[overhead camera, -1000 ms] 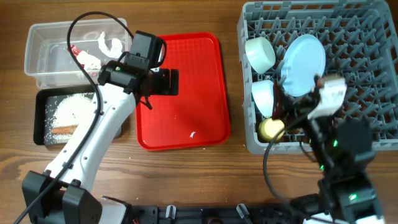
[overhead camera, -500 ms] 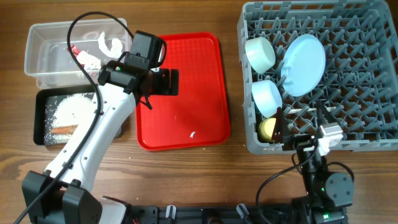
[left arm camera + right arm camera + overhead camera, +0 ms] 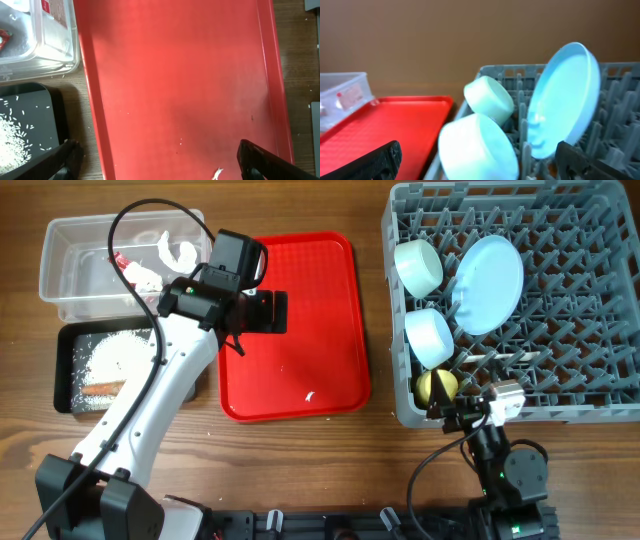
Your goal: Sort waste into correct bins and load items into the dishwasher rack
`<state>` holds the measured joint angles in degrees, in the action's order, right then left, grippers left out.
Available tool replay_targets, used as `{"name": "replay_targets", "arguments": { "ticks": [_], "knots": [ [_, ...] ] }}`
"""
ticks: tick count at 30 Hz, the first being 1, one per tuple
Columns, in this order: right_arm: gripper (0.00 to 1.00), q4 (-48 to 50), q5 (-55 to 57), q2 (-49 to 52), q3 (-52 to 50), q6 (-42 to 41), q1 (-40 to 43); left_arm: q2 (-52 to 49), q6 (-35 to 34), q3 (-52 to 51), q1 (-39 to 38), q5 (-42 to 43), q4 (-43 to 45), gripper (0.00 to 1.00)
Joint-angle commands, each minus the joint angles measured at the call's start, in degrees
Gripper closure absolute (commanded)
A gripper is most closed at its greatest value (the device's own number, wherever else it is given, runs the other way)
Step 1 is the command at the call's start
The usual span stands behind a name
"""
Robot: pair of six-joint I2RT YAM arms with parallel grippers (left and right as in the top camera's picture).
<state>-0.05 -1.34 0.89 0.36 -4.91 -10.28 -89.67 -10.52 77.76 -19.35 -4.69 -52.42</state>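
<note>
The grey dishwasher rack (image 3: 560, 330) holds the pale blue plate (image 3: 488, 283), two bowls (image 3: 418, 267) (image 3: 430, 337) and the yellow cup (image 3: 437, 387). My right gripper (image 3: 455, 408) is open and empty, above the rack's front left corner. Its view shows the plate (image 3: 565, 100) and both bowls (image 3: 487, 97) (image 3: 477, 145). My left gripper (image 3: 265, 312) is open and empty above the red tray (image 3: 330, 280). The clear tub (image 3: 60, 270) holds the red-and-white wrapper (image 3: 130, 270) and crumpled paper (image 3: 180, 252). The black tray (image 3: 65, 370) holds rice (image 3: 115, 358) and the carrot stick (image 3: 102, 388). I cannot make out the spoon.
A small white scrap (image 3: 311, 395) lies on the red tray near its front edge; it also shows in the left wrist view (image 3: 217, 173). The left arm crosses over the black tray's right end. Bare wooden table (image 3: 300, 470) runs along the front.
My right arm has come down above the rack's front left corner. The yellow cup stays in the rack. The left arm has not moved.
</note>
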Motion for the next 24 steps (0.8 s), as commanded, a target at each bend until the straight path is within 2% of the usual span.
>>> {"name": "replay_targets", "arguments": {
  "ticks": [1,21,24],
  "knots": [
    [0.00,0.20,-2.60,-0.55,-0.07,-2.75,0.28,0.52,1.11,0.57,-0.20,-0.74,0.15,0.00],
    [0.00,0.17,-2.58,-0.24,-0.07,-2.75,0.28,0.52,1.14,0.57,-0.20,-0.76,0.11,0.00],
    [0.00,0.17,-2.58,-0.24,-0.07,-2.73,0.28,2.91,1.11,0.55,-0.42,-0.74,0.13,0.00]
  ]
}}
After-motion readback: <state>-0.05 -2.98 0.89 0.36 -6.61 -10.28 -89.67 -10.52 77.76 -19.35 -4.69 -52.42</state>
